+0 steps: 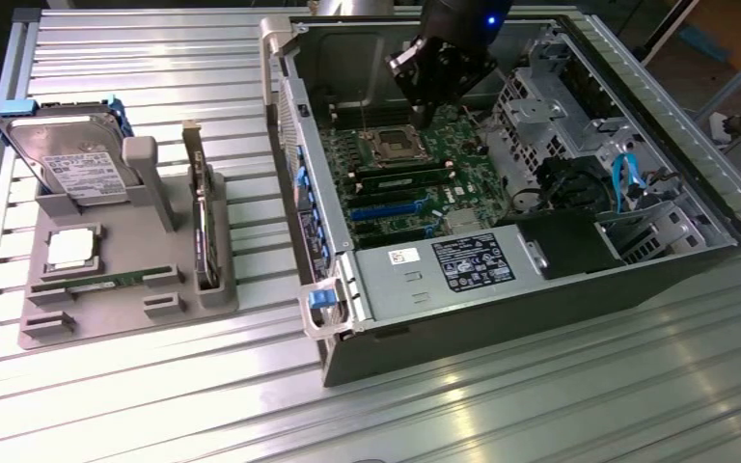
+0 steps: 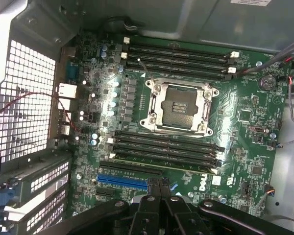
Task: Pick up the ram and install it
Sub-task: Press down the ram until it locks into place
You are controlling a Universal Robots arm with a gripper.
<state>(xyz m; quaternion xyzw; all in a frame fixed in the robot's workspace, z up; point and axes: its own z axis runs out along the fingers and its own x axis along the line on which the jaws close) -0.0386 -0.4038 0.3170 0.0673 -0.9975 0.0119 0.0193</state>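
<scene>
— Where is the ram to be found?

— A green stick, taken to be the ram (image 2: 162, 162), is seen on edge in a motherboard slot just beside the CPU socket (image 2: 179, 105), inside the open computer case (image 1: 474, 318). A second green stick (image 1: 103, 280) stands on edge in the grey holder (image 1: 126, 316) on the worktop, well apart from the case.

— And the end effector?

— The end effector (image 2: 160, 193) is held above the board, near the slots. Its fingers are drawn close together, and nothing is seen between them.

— Which way is the ram pointed?

— Its long axis is laid along the slot, parallel to the neighbouring slots. In the exterior view it (image 1: 403, 179) runs from that view's left to its right.

— How is it expected to handle?

— It is judged light, thin and stiff, yet fragile: it could be cracked by bending, and its chips and contacts are best left untouched. Hold would best be taken across the thin faces near mid-length, along the upper edge.
</scene>
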